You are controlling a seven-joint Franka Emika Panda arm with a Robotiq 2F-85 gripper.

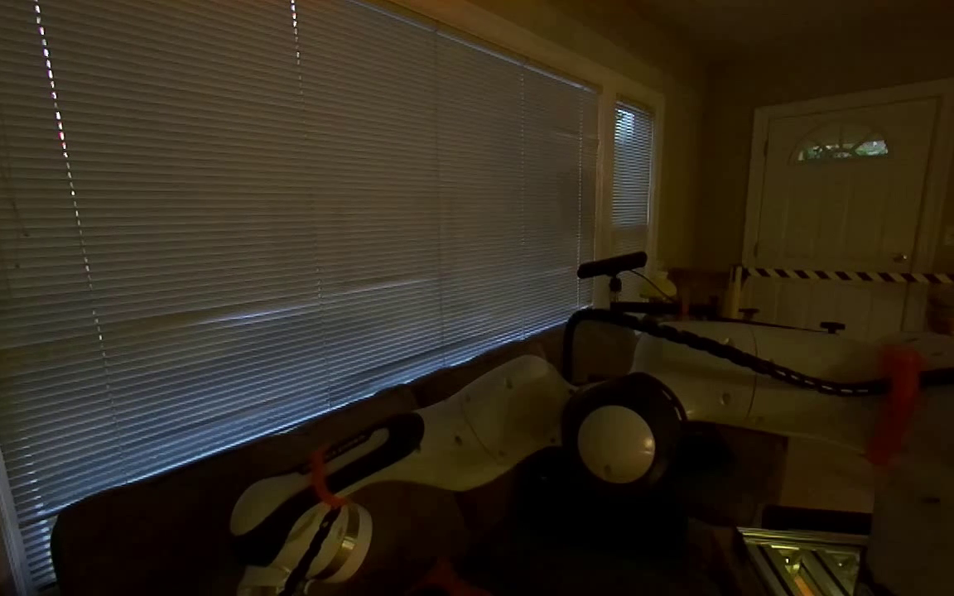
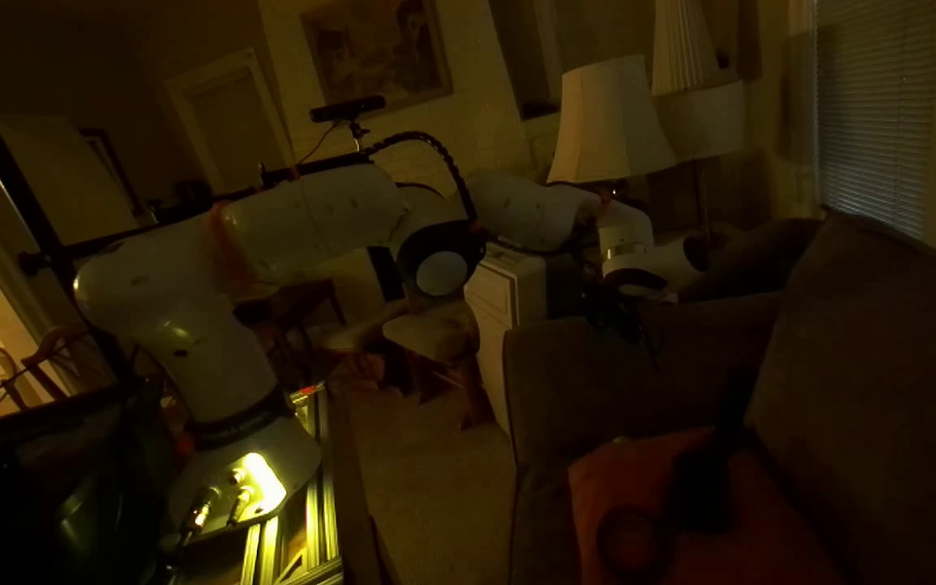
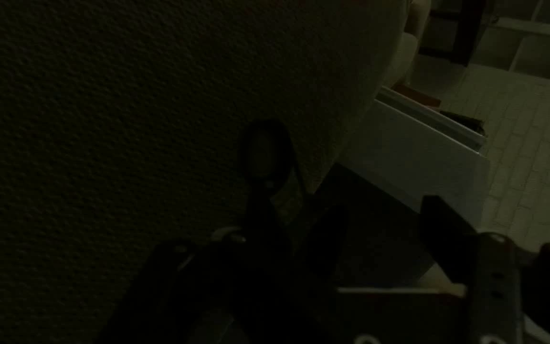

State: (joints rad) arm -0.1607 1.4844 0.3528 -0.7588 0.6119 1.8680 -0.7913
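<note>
Beside the coarse dark fabric (image 3: 112,143) that fills the left of the wrist view, my tool (image 3: 384,208) has its two fingers (image 3: 442,234) spread well apart — as far as the gloom lets me judge, they have hold of nothing. At ten o'clock from the tool, a dark looped thing (image 3: 282,165) with a stem shows against the fabric, just beside the nearer finger; it is too dim to say what it is, or whether the finger touches it. A pale cabinet (image 3: 413,148) stands at one o'clock, and a brick wall (image 3: 528,129) at two.

In an exterior view, my wrist (image 2: 630,252) reaches down by the arm of a sofa (image 2: 866,382), where the tool shows as a dark tangle. From there, a pale lampshade (image 2: 610,122) sits at twelve o'clock, and an orange cloth (image 2: 622,471) lies on the seat between five and six — covered in part by a dark shape (image 2: 699,487) that I cannot name. In an exterior view with slatted blinds (image 1: 278,232) at ten o'clock and a panelled door (image 1: 845,207) between two and three, my robot arm (image 1: 485,422) runs out of the frame at seven.
</note>
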